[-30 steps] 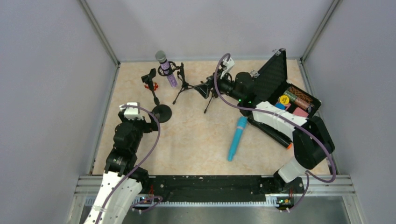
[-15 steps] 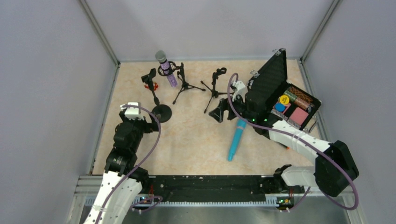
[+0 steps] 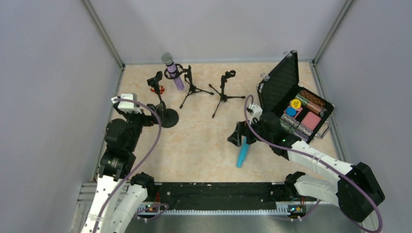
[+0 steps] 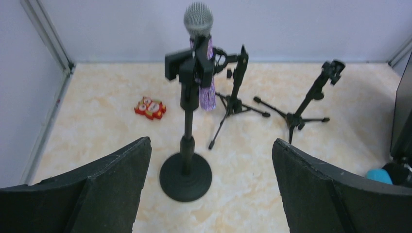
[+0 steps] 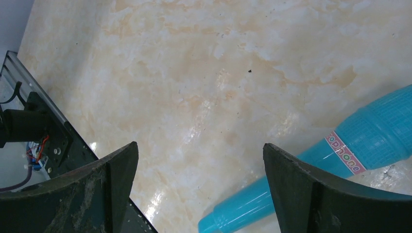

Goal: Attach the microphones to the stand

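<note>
Mics and stands share a marbled worktop (image 3: 204,160), with an open black case (image 3: 281,85) of coloured bits in its far right corner. Three stands fill the far half. A round-base stand (image 3: 167,117) sits toward the left edge, its clip empty. A tripod (image 3: 190,88) near the far edge carries the purple mic (image 3: 173,70) head up in its holder. A second tripod (image 3: 223,94), beside it toward the centre, has nothing in its clip.

The turquoise mic (image 3: 241,155) lies flat right of centre, toward the near edge, one end hidden under the right arm. The black mic cannot be seen. The right fingers (image 5: 316,194) hang spread wide and empty just above the turquoise mic. In the wrist view its barrel runs slantwise under one finger, with only its end in the gap. The left fingers (image 4: 109,187) are spread too, holding nothing, and face the round-base stand from the near side. A small red toy (image 3: 156,90) lies by that stand.

One mic looks mounted, and the step in hand seems to be picking up the turquoise one. The next move likely calls for turning and shifting the right fingers until the barrel sits squarely between them. They would then drop, pinch it and carry it to an empty clip.
</note>
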### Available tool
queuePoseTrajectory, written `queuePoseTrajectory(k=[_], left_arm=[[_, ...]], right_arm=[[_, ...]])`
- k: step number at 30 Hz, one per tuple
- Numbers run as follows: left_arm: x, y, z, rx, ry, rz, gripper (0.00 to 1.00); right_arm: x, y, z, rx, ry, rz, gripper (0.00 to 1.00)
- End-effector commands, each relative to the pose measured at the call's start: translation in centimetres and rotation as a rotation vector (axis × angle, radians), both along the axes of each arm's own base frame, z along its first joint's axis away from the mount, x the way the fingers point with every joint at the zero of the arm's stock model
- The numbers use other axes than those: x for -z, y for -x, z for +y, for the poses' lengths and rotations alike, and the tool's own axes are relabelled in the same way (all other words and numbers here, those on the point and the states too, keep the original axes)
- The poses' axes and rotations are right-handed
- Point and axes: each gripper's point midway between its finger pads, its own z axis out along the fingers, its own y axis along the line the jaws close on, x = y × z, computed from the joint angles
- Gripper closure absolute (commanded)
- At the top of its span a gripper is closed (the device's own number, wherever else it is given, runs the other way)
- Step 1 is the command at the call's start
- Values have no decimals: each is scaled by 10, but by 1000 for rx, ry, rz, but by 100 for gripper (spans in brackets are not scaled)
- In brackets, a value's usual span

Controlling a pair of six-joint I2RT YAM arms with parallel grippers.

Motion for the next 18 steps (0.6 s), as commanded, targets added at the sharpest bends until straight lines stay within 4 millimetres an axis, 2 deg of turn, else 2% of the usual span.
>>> queuePoseTrajectory(k=[1, 4, 11, 18], left_arm=[[-50, -20, -8, 29, -24, -91, 2], [-57, -36, -11, 30, -51, -60, 1], [-57, -71, -8, -12, -111, 17, 1], [-30, -99, -11, 1, -212, 144, 1]], right_arm=[[-12, -7, 3, 15, -27, -14, 4], [-12, -8, 4, 14, -25, -8, 4], [-5, -7, 2, 16, -12, 10, 4], [-1, -7, 2, 21, -2, 16, 4]])
